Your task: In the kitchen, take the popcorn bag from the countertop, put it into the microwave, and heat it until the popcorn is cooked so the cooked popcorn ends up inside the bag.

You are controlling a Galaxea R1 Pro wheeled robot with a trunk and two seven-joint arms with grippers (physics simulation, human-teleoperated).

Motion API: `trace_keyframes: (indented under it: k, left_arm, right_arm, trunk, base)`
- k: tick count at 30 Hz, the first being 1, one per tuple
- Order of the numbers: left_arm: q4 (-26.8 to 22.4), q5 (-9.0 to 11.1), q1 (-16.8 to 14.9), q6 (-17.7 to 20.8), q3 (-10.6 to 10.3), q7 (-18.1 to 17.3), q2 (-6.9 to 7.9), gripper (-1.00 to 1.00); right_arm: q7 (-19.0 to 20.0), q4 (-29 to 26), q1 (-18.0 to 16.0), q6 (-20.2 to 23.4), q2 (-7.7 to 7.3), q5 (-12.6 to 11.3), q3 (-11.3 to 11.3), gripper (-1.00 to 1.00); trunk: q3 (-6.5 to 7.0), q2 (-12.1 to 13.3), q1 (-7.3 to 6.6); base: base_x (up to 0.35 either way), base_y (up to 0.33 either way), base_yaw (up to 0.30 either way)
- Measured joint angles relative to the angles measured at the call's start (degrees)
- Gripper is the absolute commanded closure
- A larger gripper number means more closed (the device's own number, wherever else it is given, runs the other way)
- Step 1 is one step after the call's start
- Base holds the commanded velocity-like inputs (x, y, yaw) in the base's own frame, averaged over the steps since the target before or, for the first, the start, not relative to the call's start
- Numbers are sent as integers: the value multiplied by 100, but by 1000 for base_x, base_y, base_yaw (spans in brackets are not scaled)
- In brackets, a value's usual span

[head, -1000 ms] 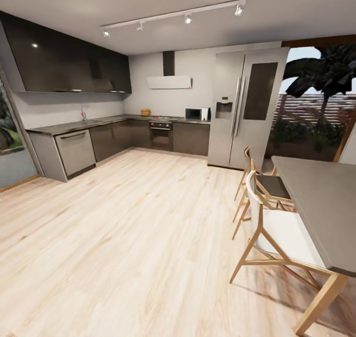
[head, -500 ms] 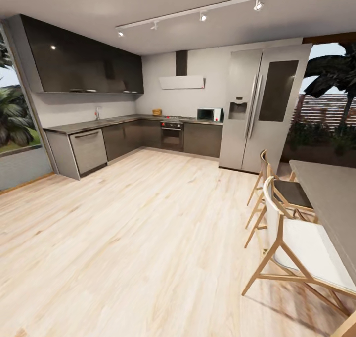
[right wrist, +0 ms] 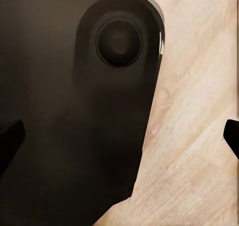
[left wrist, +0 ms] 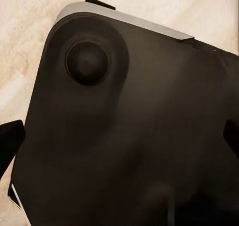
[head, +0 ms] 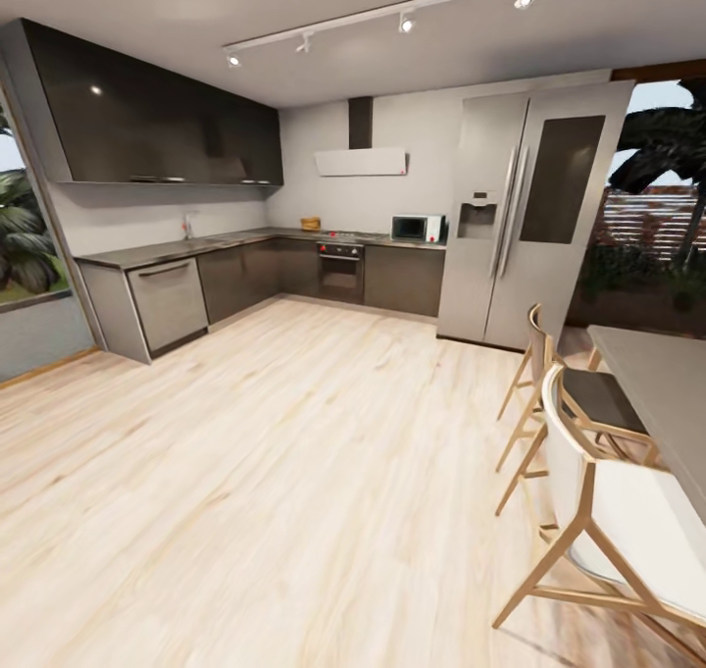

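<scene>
Head view: microwave [head: 418,228] door faces room (far countertop [head: 196,247]), long axis horiz.

No legible text, label, brand, number or sign appears on any surface. The microwave [head: 418,228], the refrigerator [head: 529,212] and the range hood [head: 361,162] are too small for any marking to be read. Both wrist views show plain dark robot housing over wood floor, unmarked.
</scene>
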Motion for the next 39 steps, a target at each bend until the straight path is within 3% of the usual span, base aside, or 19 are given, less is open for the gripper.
trace_keyframes:
  k: [31,39]
  left_arm:
    - [-1,-1,0,4,-4,0,2,-100]
    - [19,-6,0,15,-8,17,7,-100]
  right_arm:
    - [-1,0,0,-3,-11,6,1,-100]
    - [4,-32,-1,-28,61,-2,-52,-100]
  trunk:
    - [0,0,0]
    - [0,0,0]
  base:
    - [324,0,0]
    - [324,0,0]
